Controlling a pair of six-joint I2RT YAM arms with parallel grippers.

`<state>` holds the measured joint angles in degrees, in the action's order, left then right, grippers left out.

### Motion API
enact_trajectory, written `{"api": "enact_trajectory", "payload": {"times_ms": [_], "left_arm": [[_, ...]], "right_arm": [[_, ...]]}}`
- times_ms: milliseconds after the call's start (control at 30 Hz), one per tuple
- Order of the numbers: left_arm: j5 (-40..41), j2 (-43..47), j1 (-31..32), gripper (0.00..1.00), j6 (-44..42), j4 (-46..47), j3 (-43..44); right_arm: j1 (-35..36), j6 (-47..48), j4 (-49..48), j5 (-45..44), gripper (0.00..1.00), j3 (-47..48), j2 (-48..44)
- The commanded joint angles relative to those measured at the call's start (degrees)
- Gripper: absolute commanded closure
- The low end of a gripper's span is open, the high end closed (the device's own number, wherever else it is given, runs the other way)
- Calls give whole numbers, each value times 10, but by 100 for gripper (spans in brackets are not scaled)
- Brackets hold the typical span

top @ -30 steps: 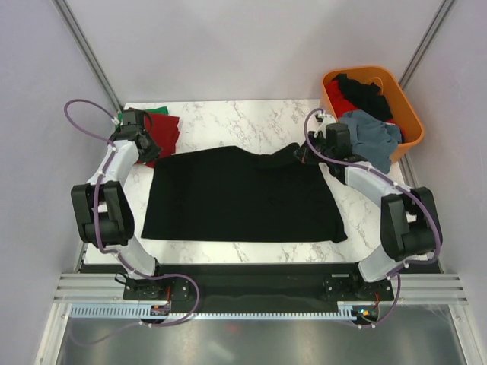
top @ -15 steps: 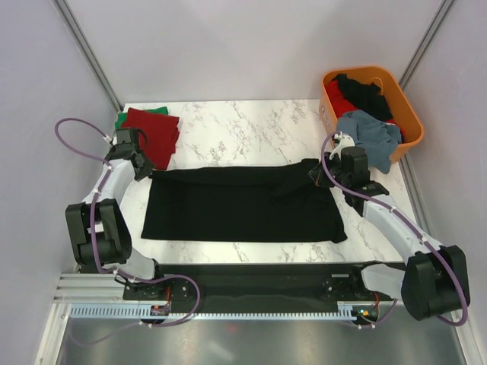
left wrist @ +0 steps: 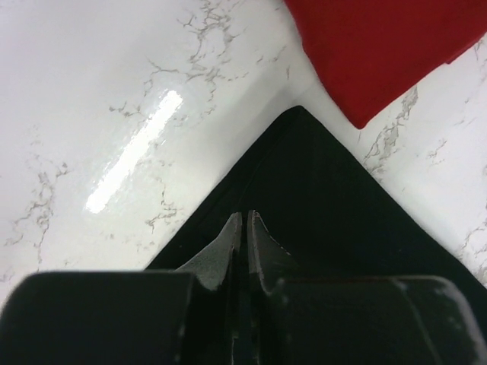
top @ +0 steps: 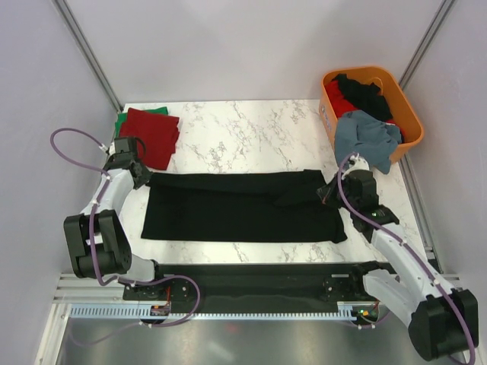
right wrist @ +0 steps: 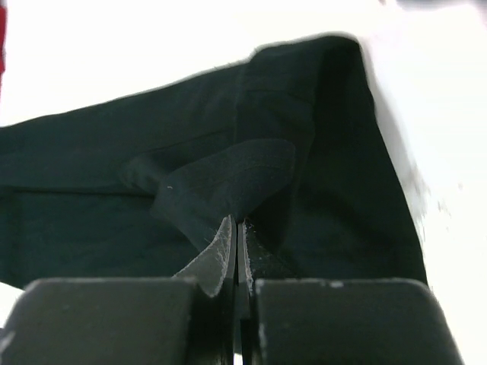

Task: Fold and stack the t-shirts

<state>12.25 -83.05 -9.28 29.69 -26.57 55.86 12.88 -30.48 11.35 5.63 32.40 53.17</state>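
A black t-shirt (top: 236,209) lies across the middle of the table as a wide band, its far part folded toward the near side. My left gripper (top: 141,176) is shut on its far left corner; in the left wrist view the gripper (left wrist: 245,220) pinches the black cloth (left wrist: 342,198). My right gripper (top: 326,194) is shut on the far right edge; in the right wrist view the gripper (right wrist: 237,224) pinches a fold of the shirt (right wrist: 91,167). A folded dark red shirt (top: 152,135) lies on a green one (top: 120,122) at the far left.
An orange basket (top: 415,125) stands on the table's far right corner. It holds a black shirt (top: 365,91) and a dark red one (top: 337,99), and a grey-blue shirt (top: 365,137) hangs over its rim. The red stack's corner (left wrist: 380,46) lies just beyond my left gripper.
Both grippers have moved toward the near edge, drawing the black shirt's far edge over itself. The shirt has gone from a broad spread to a narrower band.
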Motion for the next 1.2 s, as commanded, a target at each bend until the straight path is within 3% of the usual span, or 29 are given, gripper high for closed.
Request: {"api": "enact_trajectory", "payload": {"times_ms": [0, 33, 67, 100, 133, 200, 333, 433, 567, 700, 833, 967, 1167], "left_arm": [[40, 26, -5, 88, 22, 3, -1], [51, 25, -6, 72, 30, -10, 1], [54, 23, -10, 36, 34, -16, 0], [56, 24, -14, 24, 38, -22, 1], [57, 24, -17, 15, 48, -26, 0], [54, 31, -24, 6, 48, -31, -1], [57, 40, -23, 4, 35, -32, 0], [46, 56, -1, 8, 19, -32, 6], [70, 68, 127, 8, 8, -27, 5], [47, 38, 186, 10, 28, -33, -19], [14, -8, 211, 13, 41, -33, -36], [-11, -113, 220, 18, 42, -48, -25], [-69, -146, 223, 28, 48, -53, -19]], "right_arm": [[-1, -71, 11, -40, 100, -44, -53], [-1, -80, 16, -48, 95, -54, -66], [-1, -88, 22, -53, 81, -72, -88], [-1, -110, 30, -53, 62, -79, -99], [-1, -118, 37, -81, 25, -88, -119], [-1, -135, 61, -104, 12, -89, -137], [-1, -122, 79, -100, 12, -53, -142], [6, -120, 73, -62, 15, -30, -98], [86, -156, 51, -70, 16, -10, -33], [158, -196, 47, -110, 14, 18, 74], [161, -217, 53, -126, 11, 34, 197], [130, -196, 53, -128, 9, 71, 286], [87, -133, 53, -91, 9, 220, 462]]}}
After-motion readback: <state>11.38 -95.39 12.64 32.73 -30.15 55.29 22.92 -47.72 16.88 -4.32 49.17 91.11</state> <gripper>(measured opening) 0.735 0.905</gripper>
